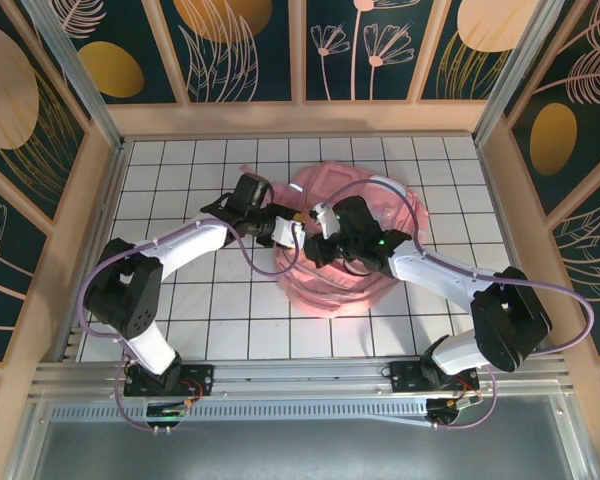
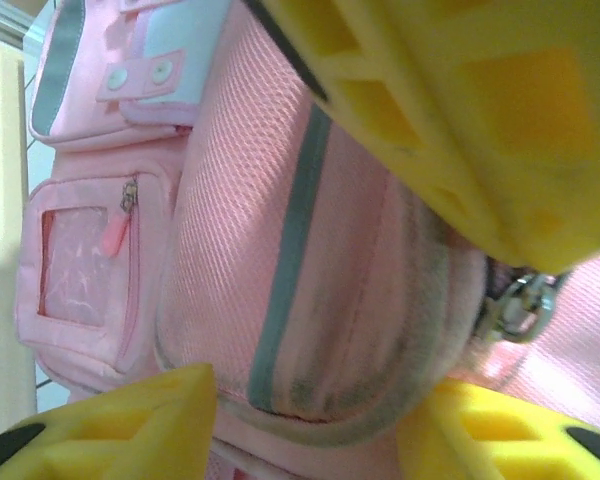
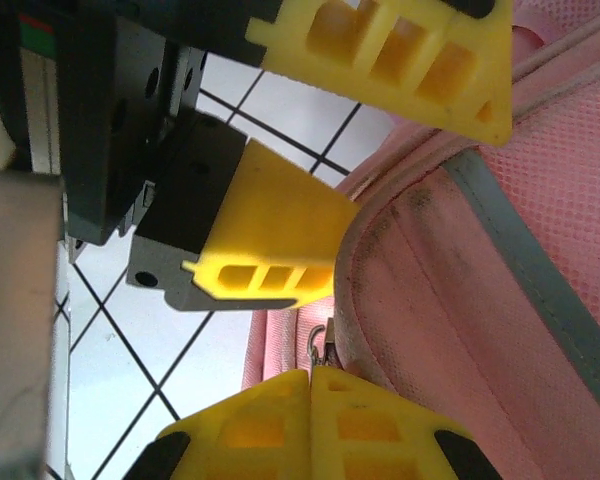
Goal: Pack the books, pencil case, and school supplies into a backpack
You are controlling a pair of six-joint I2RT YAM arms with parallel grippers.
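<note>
Backpack [image 2: 230, 250] of pink mesh cloth, matt yellow plastic fingers [image 3: 380, 430], smooth white tiled table [image 1: 200, 310]

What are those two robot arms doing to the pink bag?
Both arms are busy with the pink backpack, which lies on the tiled table. The left gripper has its yellow fingers apart, one on each side of the bag's edge. The right gripper is shut right by the metal zipper pull and may be pinching it. It looks like they are working on the zipper.
</note>
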